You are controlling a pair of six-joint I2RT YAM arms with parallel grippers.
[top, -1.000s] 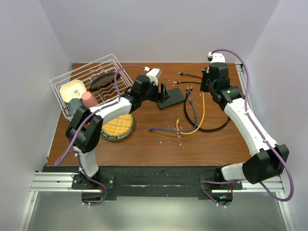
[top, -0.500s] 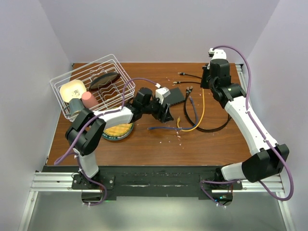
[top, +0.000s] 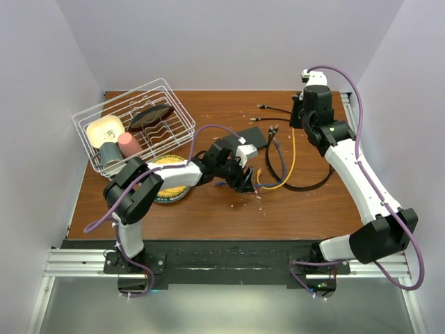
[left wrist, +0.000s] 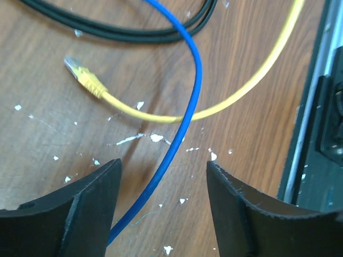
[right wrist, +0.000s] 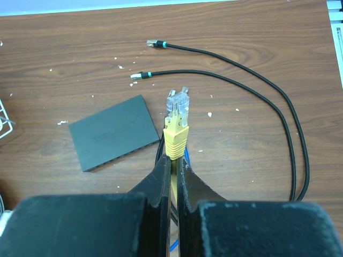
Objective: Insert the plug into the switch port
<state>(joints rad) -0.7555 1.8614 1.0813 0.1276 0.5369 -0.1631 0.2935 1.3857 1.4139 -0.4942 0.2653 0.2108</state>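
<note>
1. Nearest, low over the brown wooden counter (top: pixel 208 209): left tool (left wrist: pixel 162 166), spread wide, holding nothing.
2. Between its two black fingers (left wrist: pixel 91 198), lying on the wood among white crumbs: thin blue cable (left wrist: pixel 190 101), not gripped and not touched.
3. Just past the blue cable and crossing under it: thin yellow cable (left wrist: pixel 241 91), with a free yellow end (left wrist: pixel 80 72) lying flat on the counter.
4. Off to the left in the top view: round plate with a yellow pattern (top: pixel 170 184), and farther back a white wire basket (top: pixel 87 115) with dishes inside.
5. Beyond the left tool: flat dark grey network switch (right wrist: pixel 115 139), lying on the counter, apart from both tools.
6. Above and to the right of the switch: right tool (right wrist: pixel 174 155), closed tight on the yellow boot of the clear-tipped plug (right wrist: pixel 177 104). Plug pointing away from the tool, held over the counter, not touching the switch.
7. Farthest: two thin black cables (right wrist: pixel 289 134), with their ends on the wood behind the switch.
</note>
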